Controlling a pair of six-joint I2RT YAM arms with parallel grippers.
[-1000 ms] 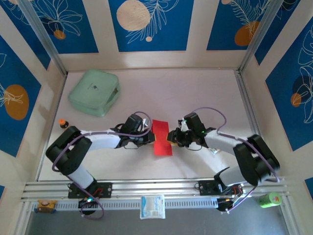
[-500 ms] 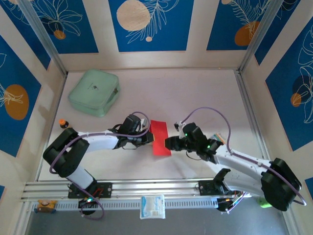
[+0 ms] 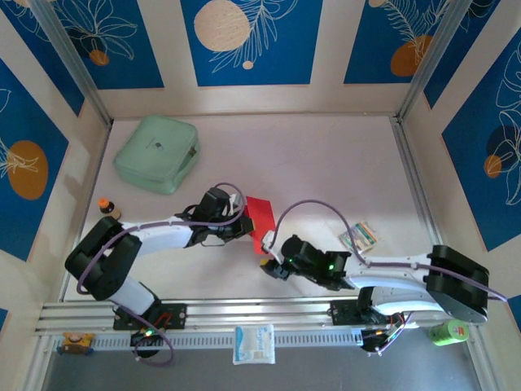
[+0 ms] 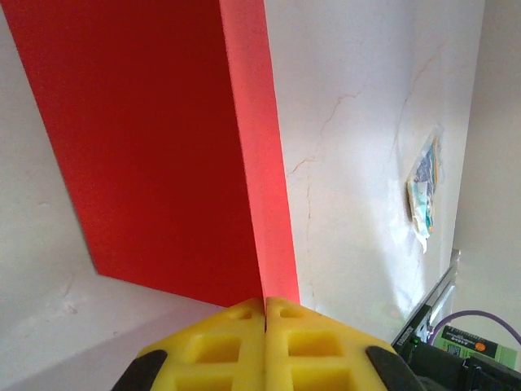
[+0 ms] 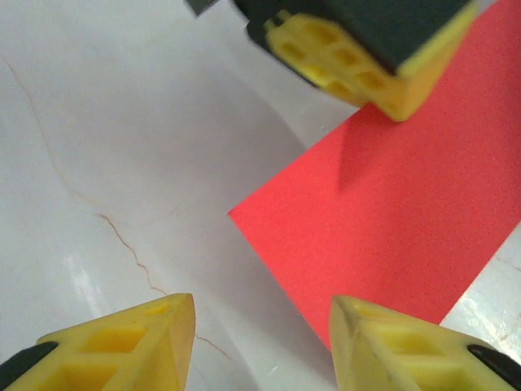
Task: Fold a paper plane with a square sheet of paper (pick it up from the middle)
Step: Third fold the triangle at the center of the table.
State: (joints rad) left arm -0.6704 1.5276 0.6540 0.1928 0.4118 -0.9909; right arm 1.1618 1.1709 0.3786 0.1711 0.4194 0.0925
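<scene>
Paper folding looks well begun, judging by the outline: the square sheet of paper (image 3: 260,215) now reads as a narrow oblong, not a square. It lies near the middle of the table (image 3: 326,163), between the 2 arms and well apart from the mint-green case (image 3: 156,153) at the far left.

The left tool (image 3: 246,226) is clenched on the sheet's left edge. In the left wrist view its 2 yellow fingertips (image 4: 265,305) meet, and the red paper (image 4: 155,138) runs straight into the seam between them. A paler band runs along the sheet there; whether it is a folded layer or a lit edge I cannot tell. This pinch most likely anchors the thin sheet so it cannot slide or spin while the other arm works.

The right tool (image 3: 270,267) is released and grasps nothing. Its fingers stand apart, low over the table and just short of the paper. In its own view (image 5: 259,308) the near corner of the sheet (image 5: 391,204) points toward the gap between them, with the left tool's fingertip (image 5: 350,57) shadowing the paper beyond. That placement suggests it is lined up to take the corner for the next fold.

A small printed packet (image 3: 358,237) lies to the right, out of the way
</scene>
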